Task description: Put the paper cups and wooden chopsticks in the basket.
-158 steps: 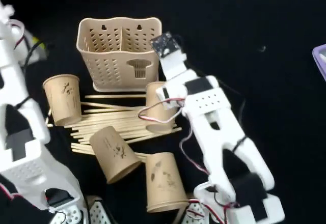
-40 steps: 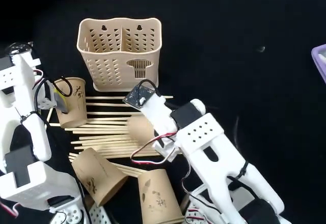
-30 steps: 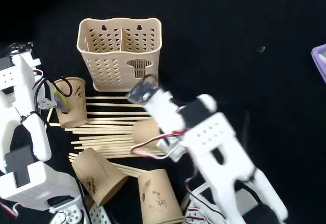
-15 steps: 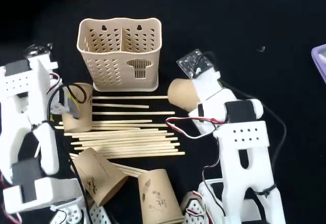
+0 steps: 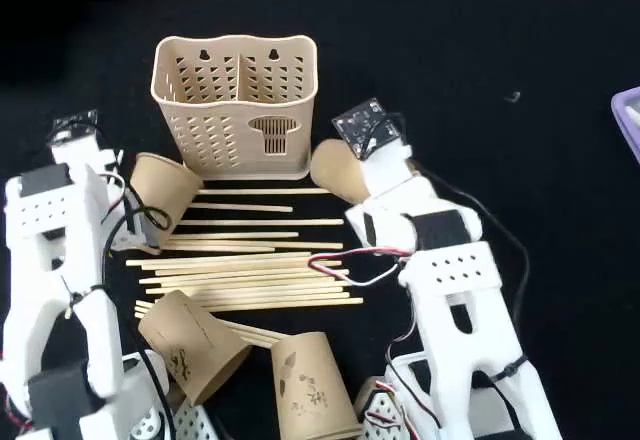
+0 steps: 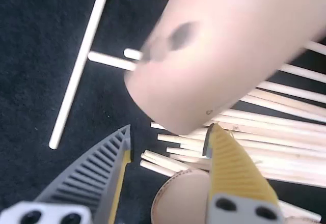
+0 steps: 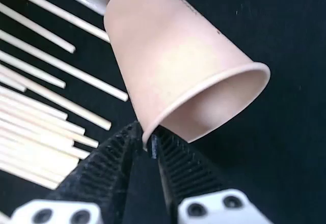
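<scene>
The beige slotted basket (image 5: 235, 100) stands at the back of the black table. In front of it lie several wooden chopsticks (image 5: 245, 265) (image 7: 35, 61) (image 6: 285, 107). My right gripper (image 7: 147, 132) (image 5: 365, 188) is shut on the rim of a paper cup (image 7: 178, 76) (image 5: 338, 170), held tilted just beside the basket's right front corner. At the basket's left front corner, my left gripper (image 6: 170, 130) (image 5: 140, 218) is part open at a second paper cup (image 6: 229, 46) (image 5: 165, 185), tilted above the chopsticks. Two more paper cups (image 5: 190, 345) (image 5: 315, 385) lie on their sides near the front edge.
A purple object (image 5: 630, 120) shows at the right edge of the table. Open black tabletop stretches to the right of the basket and behind it. Both arm bases (image 5: 440, 400) crowd the front edge.
My right gripper lifted its cup off the chopsticks and carried it back to the basket's right corner. My left arm came down and tilted a cup toward the basket.
</scene>
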Robot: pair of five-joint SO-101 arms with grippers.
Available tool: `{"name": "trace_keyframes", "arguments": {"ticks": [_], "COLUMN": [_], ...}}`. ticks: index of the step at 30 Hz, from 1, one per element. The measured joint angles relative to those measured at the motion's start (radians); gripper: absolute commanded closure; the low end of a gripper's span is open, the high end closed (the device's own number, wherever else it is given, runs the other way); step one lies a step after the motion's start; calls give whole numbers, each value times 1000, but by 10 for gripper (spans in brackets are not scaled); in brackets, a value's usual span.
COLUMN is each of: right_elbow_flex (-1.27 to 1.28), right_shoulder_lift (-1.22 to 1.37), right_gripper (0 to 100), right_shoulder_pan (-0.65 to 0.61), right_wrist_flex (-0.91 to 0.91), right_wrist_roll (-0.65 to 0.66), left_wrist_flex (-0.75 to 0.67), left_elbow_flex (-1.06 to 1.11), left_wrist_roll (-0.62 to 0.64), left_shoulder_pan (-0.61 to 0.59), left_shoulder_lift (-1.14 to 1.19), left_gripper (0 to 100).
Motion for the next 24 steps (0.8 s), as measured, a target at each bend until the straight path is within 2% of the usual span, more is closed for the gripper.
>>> {"name": "trace_keyframes", "arguments": {"ticks": [6, 12, 17, 20, 24], "right_elbow_flex": [18, 18, -83, -206, -342], "right_shoulder_lift": [0, -3, -66, -98, -106], "right_gripper": [983, 986, 987, 987, 987], "right_shoulder_pan": [-3, -3, 104, 164, 176], "right_wrist_flex": [-52, -9, 236, 437, 690], "right_wrist_roll": [-3, -3, 8, 89, 232], "left_wrist_flex": [-86, -138, -147, -147, -147], "left_elbow_flex": [86, 137, 150, 150, 150], "left_wrist_roll": [78, 140, 149, 149, 149], "left_shoulder_pan": [-2, -2, -2, -2, -2], "left_shoulder_lift": [-54, -91, -114, -117, -117], "left_gripper": [759, 759, 759, 759, 759]}}
